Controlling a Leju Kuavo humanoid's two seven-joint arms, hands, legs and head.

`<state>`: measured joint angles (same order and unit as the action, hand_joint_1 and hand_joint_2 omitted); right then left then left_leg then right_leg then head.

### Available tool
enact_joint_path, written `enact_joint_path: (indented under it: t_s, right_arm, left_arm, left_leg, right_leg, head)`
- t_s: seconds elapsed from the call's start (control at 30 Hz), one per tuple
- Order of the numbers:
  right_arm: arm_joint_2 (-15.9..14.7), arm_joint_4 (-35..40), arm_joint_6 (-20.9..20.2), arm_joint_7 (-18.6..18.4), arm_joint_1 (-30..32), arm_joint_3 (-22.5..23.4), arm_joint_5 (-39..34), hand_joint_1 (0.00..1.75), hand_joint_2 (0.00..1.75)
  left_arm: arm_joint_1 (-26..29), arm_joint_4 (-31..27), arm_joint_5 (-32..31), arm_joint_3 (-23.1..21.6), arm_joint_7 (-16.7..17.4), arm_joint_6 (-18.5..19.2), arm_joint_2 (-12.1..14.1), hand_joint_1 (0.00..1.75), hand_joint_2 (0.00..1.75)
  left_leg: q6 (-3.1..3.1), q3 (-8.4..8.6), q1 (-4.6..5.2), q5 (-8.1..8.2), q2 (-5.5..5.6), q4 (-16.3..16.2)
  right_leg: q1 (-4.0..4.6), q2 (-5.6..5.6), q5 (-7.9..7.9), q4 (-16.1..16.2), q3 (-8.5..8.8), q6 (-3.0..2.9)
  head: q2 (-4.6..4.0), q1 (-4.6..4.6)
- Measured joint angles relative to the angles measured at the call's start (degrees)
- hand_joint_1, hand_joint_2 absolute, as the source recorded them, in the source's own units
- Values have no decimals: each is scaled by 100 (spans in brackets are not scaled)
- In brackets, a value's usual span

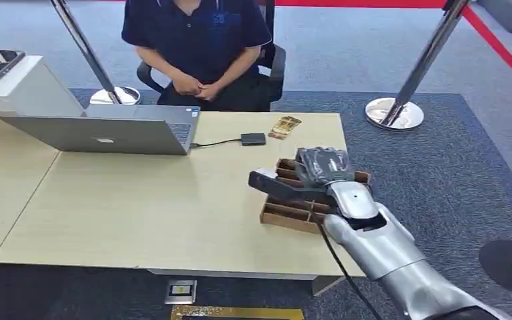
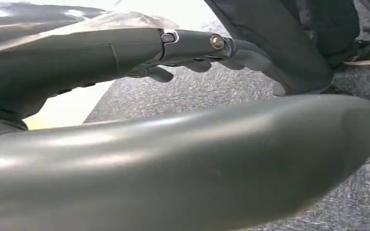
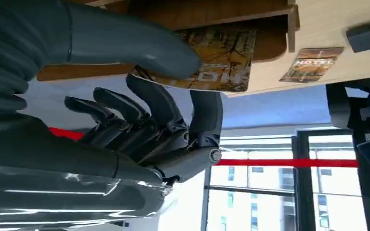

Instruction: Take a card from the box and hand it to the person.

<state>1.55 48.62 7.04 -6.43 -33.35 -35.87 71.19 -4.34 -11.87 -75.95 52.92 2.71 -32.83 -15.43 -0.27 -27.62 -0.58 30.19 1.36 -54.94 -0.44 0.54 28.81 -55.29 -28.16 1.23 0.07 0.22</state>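
Right hand (image 1: 320, 167) over the box (image 1: 281, 215), pinching a card (image 3: 221, 57) between thumb (image 3: 139, 45) and fingers (image 3: 159, 103), card seemingly just clear of the box rim. Left hand (image 2: 183, 48) hanging by the floor, fingers loosely curled, holding nothing that can be seen. Thin grip near one edge: could slip or pivot out on the swing toward the person (image 1: 197, 40). Could also snag the box wall and drag it. 1 card (image 1: 285, 125) already lying on the table (image 1: 140, 200), beyond the box.

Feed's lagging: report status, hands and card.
Right hand pinching card at the box. Left hand hanging, holding nothing. Person seated opposite, path clear.
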Motion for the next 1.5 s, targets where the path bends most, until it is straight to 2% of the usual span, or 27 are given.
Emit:
enact_joint_path:
  t_s: [0.47, 0.6, 0.77, 0.9, 1.03, 1.27, 1.5]
  right_arm:
    - [-319, 1879, -15, -17, 432, -7, 234, 175, 175]
    - [-295, 2173, -139, 4, 397, -11, 256, 175, 175]
    - [-116, 2129, -295, 61, 93, -24, 85, 175, 175]
    - [144, 1718, -341, 41, -344, -31, -39, 175, 175]
    - [541, 763, -313, -148, -1095, 4, -50, 175, 175]
    - [1025, -538, -334, -382, -1877, 105, 46, 175, 175]
    - [1366, -1582, -258, -538, -2316, 116, 186, 171, 175]
  left_arm:
    - [0, 0, 140, 0, 11, -11, 4, 0, 0]
    - [0, 0, 151, 0, 11, -31, 4, 0, 0]
    - [-3, 0, 140, 0, -7, -39, 2, 0, 0]
    - [-10, 0, 83, 0, -9, -37, 2, 0, 0]
    - [-29, 0, -6, -15, -33, -35, 2, 0, 0]
    - [-55, 0, 2, -37, 28, -37, 2, 0, 0]
    - [-55, 0, -17, -46, 125, -35, 2, 0, 0]
  left_leg:
    - [0, -1, 0, 0, -1, 0]
    - [0, -2, 0, 0, -1, 0]
    - [-2, -1, 0, -2, -1, 0]
    - [-3, -1, 0, -3, -1, 0]
    - [-5, -1, 0, -6, -1, 0]
    - [-4, -2, 0, -7, -2, 0]
    - [-4, -2, 0, -7, -1, -1]
  right_leg:
    - [0, 0, 0, 0, -1, 0]
    - [0, 0, 0, -3, 0, 0]
    - [0, 0, -1, -5, 0, -1]
    - [0, 0, -1, -8, -1, -1]
    - [0, 0, -2, -11, -3, -3]
    - [0, 0, -3, -12, -4, -5]
    - [1, 0, -3, -11, -4, -5]
  head:
    - [0, 0]
    - [0, 0]
    - [0, 0]
    - [0, 0]
    - [0, 0]
    - [0, 0]
    - [0, 2]
